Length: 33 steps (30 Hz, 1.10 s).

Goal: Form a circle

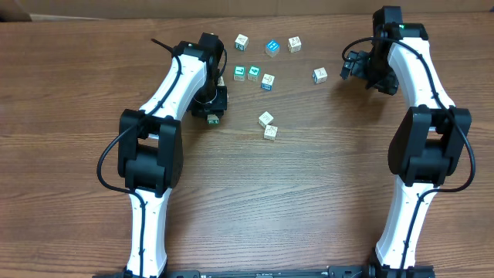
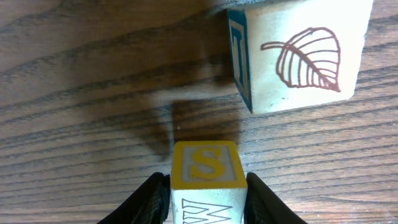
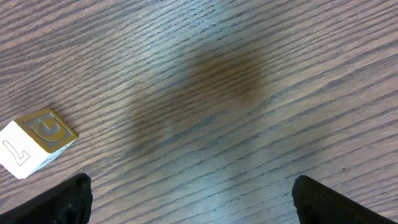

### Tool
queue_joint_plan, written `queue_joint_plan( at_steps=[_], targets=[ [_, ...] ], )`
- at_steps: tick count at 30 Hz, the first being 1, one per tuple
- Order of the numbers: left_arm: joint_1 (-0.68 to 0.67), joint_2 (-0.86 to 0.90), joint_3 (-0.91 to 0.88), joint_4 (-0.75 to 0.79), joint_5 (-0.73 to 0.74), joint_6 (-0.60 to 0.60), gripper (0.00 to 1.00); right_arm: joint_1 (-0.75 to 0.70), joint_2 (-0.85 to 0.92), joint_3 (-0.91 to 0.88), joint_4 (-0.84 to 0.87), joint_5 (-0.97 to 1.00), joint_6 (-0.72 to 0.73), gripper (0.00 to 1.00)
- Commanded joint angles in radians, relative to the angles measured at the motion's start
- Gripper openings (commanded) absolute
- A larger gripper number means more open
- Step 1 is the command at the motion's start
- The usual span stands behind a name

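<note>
The left pincer (image 2: 208, 186) has its black fingers (image 2: 155, 199) close against both sides of a small wooden S block (image 2: 205, 163) with a yellow edge. I cannot tell if it squeezes. Just ahead, a bit right and apart, sits a square leaf block (image 2: 305, 56) with a blue side. The right pincer (image 3: 193, 208) is wide open and holds nothing. A gold-letter block (image 3: 37, 143) lies ahead on its left. More blocks (image 1: 253, 73) lie loose between both pincers on the streaky wood table (image 1: 324, 193), not in a ring.
</note>
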Motion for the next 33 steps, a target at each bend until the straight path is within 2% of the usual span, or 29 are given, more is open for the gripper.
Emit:
queue_joint_plan(
  at_steps=[1,33],
  targets=[
    [-0.009,0.000,-0.003,-0.003,0.005,0.012,0.35,0.000,-0.024,0.022,0.002,0.002,0.004,1.00],
    [-0.009,0.000,-0.003,-0.050,0.005,0.012,0.30,0.000,-0.024,0.022,0.002,0.002,0.004,1.00]
  ],
)
